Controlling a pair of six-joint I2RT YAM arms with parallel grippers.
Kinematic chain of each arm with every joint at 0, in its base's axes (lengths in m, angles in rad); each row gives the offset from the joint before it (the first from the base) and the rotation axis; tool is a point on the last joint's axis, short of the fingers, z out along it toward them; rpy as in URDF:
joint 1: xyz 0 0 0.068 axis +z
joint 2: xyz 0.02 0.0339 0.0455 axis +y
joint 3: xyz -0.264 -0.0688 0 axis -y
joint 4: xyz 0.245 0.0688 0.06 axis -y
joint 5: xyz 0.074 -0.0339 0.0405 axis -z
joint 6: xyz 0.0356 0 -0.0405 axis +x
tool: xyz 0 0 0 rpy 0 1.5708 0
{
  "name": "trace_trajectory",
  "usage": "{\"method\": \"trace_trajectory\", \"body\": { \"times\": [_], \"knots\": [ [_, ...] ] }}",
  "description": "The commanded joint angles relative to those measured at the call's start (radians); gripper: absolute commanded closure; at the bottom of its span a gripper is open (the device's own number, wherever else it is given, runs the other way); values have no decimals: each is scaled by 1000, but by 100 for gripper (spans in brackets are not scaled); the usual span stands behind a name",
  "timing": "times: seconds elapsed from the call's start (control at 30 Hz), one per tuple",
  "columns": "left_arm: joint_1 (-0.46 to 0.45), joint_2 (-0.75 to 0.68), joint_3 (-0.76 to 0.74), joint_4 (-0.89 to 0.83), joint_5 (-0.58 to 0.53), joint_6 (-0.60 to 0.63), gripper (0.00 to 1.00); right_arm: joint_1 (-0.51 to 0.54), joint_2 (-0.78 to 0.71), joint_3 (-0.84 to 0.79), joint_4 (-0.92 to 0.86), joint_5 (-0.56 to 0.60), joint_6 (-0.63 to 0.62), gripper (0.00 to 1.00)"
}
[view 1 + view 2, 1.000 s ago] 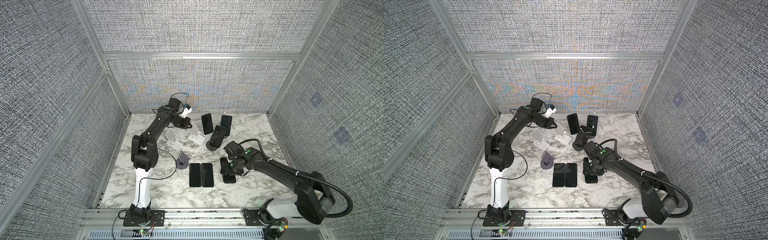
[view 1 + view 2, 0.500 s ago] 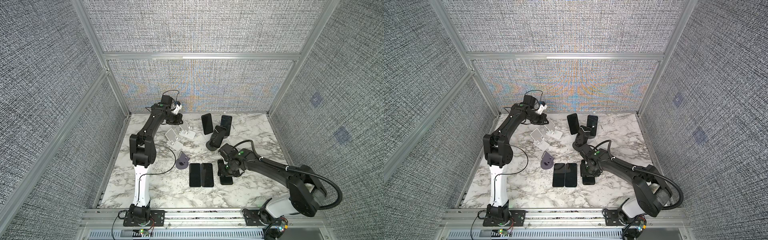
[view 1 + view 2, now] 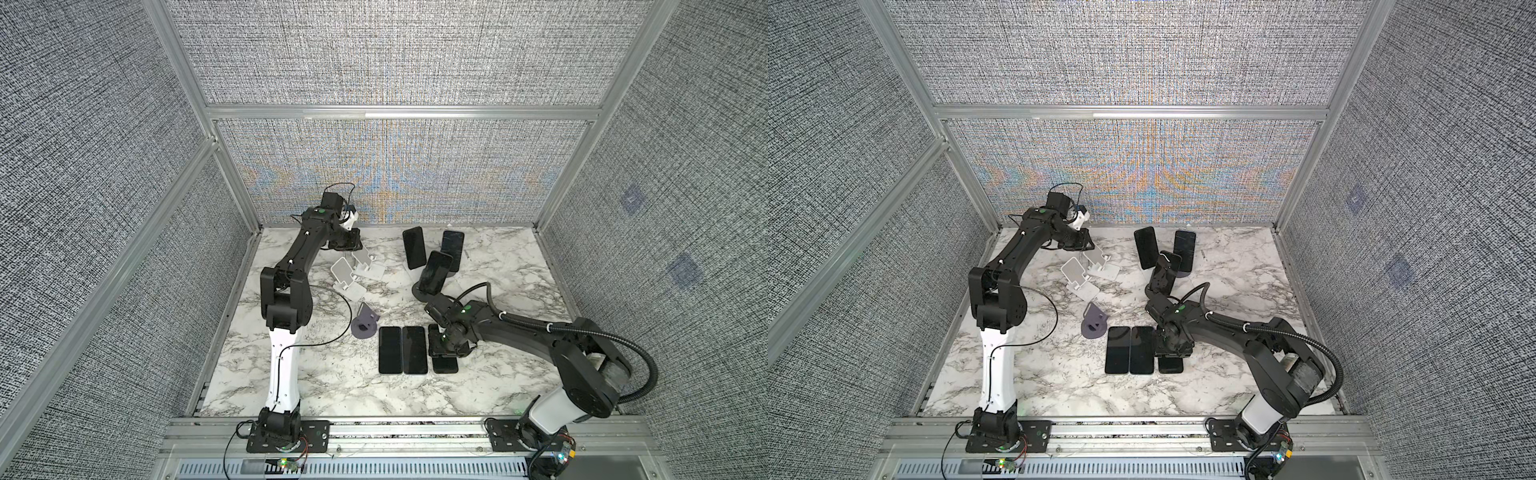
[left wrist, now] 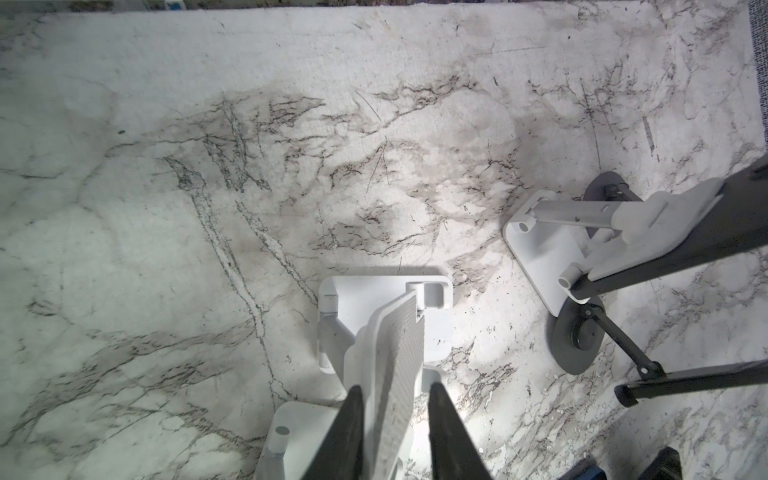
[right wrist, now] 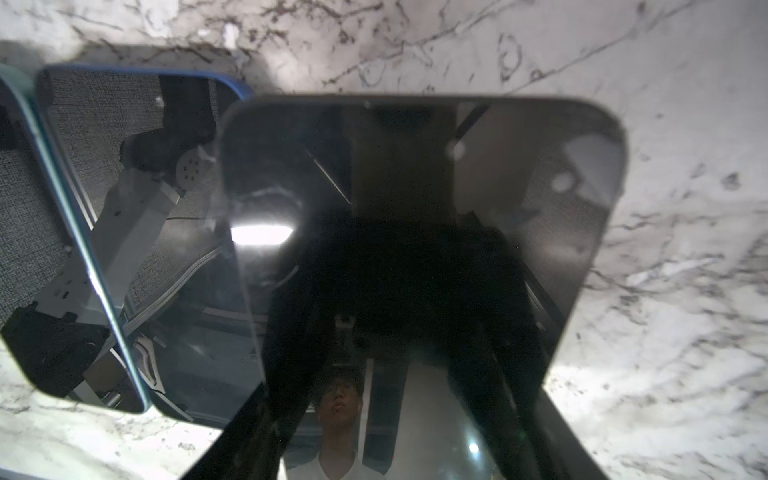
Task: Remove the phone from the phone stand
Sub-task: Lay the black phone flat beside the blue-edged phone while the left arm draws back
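- The right gripper is clamped across the long edges of a flat black glass-fronted phone. The phone's off any stand, low over the grey-veined white marble tabletop, just beside two black phones lying flat.
- The left gripper has its jaws slightly apart around the plate of an empty white plastic phone stand.
- Handling guess: stiff, slick, scratch-prone glass — gripping the side edges looks safest.
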Motion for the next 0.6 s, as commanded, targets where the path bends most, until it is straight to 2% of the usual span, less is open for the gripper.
{"method": "trace_trajectory", "body": {
  "times": [0.0, 0.23, 0.57],
  "knots": [
    [0, -13, -1, 0, 10, -1, 63, 6, 12, 4, 8, 10, 24, 58],
    [-1, -51, -4, -9, 12, 10, 47, 22, 41, 0, 28, 4, 41, 50],
    [-2, -116, -14, -26, 42, 15, 46, 28, 46, -10, 58, -31, 72, 38]
  ]
}}
